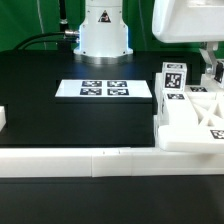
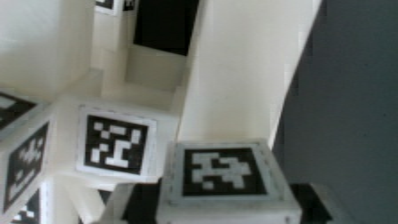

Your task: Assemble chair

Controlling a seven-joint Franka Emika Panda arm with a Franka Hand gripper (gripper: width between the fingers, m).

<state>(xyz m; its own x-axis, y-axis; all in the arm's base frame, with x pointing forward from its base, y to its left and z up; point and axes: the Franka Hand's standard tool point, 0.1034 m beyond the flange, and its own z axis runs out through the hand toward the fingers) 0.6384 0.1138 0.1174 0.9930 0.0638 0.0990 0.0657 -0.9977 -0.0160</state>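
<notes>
Wrist view: jaws (image 2: 217, 200) are sitting narrowed on a tagged white post (image 2: 221, 170), dark finger pads (image 2: 306, 197) pressing in from both sides at the post's near end. Looks like a grip, though only the fingertips are showing at the frame edge. Beside the post, a white slab (image 2: 111, 140) with square tags is lying just next to it, apparently touching. Further off, tall white chair parts (image 2: 231, 70) are running up out of frame, cut off and blurry; can't tell which pieces they are.

Exterior view: nearest, the low white border wall (image 1: 90, 160) is running along the front of the black desk (image 1: 60, 115). Chair pieces (image 1: 190, 120) are clustering at the exterior view's right, just behind the wall, partly cut off by the frame edge. The gripper body is holding still over them there; fingers hard to make out. Marker board (image 1: 105, 89) is lying flat mid-desk, well apart from the pieces. Robot base (image 1: 103, 35) is standing at the back.
</notes>
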